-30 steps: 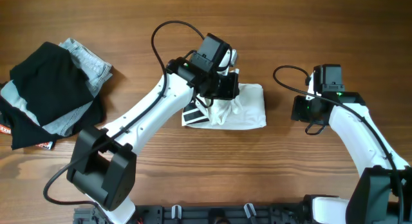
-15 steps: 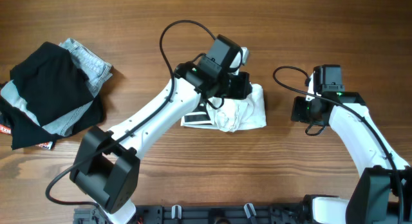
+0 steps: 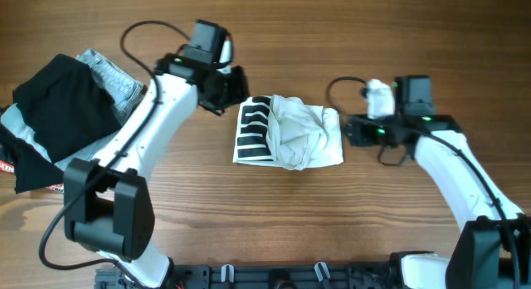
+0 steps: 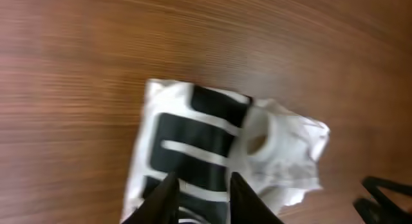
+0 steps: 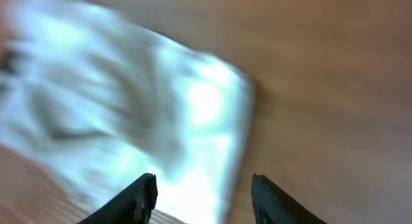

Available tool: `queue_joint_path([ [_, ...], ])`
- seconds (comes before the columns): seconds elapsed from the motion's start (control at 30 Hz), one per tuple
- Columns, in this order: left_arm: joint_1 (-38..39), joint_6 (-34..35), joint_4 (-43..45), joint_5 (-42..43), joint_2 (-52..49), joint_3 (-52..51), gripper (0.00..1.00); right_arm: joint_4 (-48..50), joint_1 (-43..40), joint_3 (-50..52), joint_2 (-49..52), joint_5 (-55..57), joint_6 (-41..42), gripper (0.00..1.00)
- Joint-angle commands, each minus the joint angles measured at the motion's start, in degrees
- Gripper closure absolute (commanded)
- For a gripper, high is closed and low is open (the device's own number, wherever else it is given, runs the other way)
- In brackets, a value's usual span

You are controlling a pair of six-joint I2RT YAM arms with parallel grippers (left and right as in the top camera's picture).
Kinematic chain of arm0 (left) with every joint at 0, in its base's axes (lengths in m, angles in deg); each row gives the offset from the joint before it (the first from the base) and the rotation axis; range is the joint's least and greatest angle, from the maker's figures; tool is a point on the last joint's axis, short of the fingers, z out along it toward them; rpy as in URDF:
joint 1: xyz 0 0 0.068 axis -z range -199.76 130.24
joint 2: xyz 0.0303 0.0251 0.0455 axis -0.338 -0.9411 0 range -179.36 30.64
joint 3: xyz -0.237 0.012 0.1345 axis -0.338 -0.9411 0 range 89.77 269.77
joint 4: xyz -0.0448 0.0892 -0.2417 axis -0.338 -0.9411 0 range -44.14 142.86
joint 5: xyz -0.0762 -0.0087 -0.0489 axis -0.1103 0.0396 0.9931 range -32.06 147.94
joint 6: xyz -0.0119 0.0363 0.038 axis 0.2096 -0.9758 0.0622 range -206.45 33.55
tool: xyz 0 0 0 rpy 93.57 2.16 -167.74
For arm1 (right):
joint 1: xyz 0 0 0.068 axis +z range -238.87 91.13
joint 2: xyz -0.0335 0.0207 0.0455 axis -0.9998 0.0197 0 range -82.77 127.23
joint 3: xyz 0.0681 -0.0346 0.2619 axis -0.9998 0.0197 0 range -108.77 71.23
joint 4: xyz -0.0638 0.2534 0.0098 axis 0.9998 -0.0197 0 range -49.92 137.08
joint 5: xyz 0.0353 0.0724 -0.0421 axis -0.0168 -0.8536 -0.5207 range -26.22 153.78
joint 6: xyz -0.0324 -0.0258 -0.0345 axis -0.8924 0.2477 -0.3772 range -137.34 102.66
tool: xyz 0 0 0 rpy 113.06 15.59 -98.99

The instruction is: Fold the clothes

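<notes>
The clothes, a white T-shirt (image 3: 303, 135) with thick black bars (image 3: 251, 129), lie bunched in a rough rectangle at mid-table. My left gripper (image 3: 235, 85) hangs just beyond the shirt's upper left corner, clear of it. In the left wrist view its fingers stand a little apart, open (image 4: 203, 179), with the barred print (image 4: 193, 137) showing on the table beyond them and nothing held. My right gripper (image 3: 350, 131) sits at the shirt's right edge. Its fingers are half open (image 5: 203, 180) over the blurred white cloth (image 5: 129, 108).
A heap with a black garment (image 3: 58, 115) and a light-blue denim piece (image 3: 116, 77) lies at the far left. Bare wood surrounds the shirt. A cable (image 3: 145, 31) loops above the left arm.
My left gripper has let go of the shirt and swung back up and to the left. The barred print now shows. My right gripper has moved left to the shirt's right edge.
</notes>
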Motion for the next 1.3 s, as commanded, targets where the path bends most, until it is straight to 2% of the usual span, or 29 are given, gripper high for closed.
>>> queue_joint_path([
  [0.0,-1.6,0.1,-0.8,-1.2,0.8,0.5,0.71,4.1,8.0,-3.0,-0.4,1.0,-3.2,0.47],
  [0.1,-1.6,0.1,-1.4,-2.4,-0.6,0.5,0.67,7.5,12.9,-3.0,0.5,2.3,-5.6,0.48],
  [0.2,-1.6,0.1,-2.0,-2.4,-2.4,0.4,0.66,8.9,16.9,-3.0,2.0,8.0,-6.0,0.5],
  [0.4,-1.6,0.1,-2.2,-2.4,-3.5,0.4,0.66,11.6,18.2,-3.0,8.9,11.6,-6.0,0.57],
  [0.47,-1.6,0.1,-2.2,-2.4,-3.5,0.4,0.66,12.7,18.2,-3.0,10.9,12.7,-5.9,0.78],
  [0.5,-1.6,0.1,-2.2,-2.4,-3.5,0.4,0.66,12.8,18.2,-3.0,11.1,13.3,-5.7,0.95],
  [0.53,-1.6,0.1,-2.2,-2.4,-3.5,0.4,0.67,13.1,18.1,-3.0,11.1,15.5,-3.7,0.96],
  [0.7,-1.6,0.1,-2.2,-2.4,-3.5,0.4,0.66,14.3,14.8,-3.0,8.2,26.2,7.6,0.96],
  [0.83,-1.6,0.1,-2.2,-2.4,-3.5,0.4,0.66,13.9,9.8,-3.0,7.6,26.3,7.5,0.96],
  [0.87,-1.6,0.1,-2.2,-2.4,-3.5,0.4,0.66,13.8,8.9,-3.0,7.5,22.0,5.5,0.95],
  [0.97,-1.6,0.1,-2.2,-2.4,-3.5,0.4,0.66,13.2,9.1,-3.0,6.6,5.7,-3.4,0.81],
  [1.03,-1.6,0.1,-2.2,-2.4,-3.5,0.4,0.66,13.3,11.1,-3.0,5.7,2.0,-5.3,0.75],
  [1.1,-1.6,0.1,-2.2,-2.4,-3.5,0.4,0.65,13.9,13.8,-3.0,5.4,0.6,-8.2,0.67],
  [1.27,-1.6,0.1,-2.2,-2.4,-3.5,0.4,0.6,13.9,19.5,-3.0,5.8,9.5,-9.4,0.63],
])
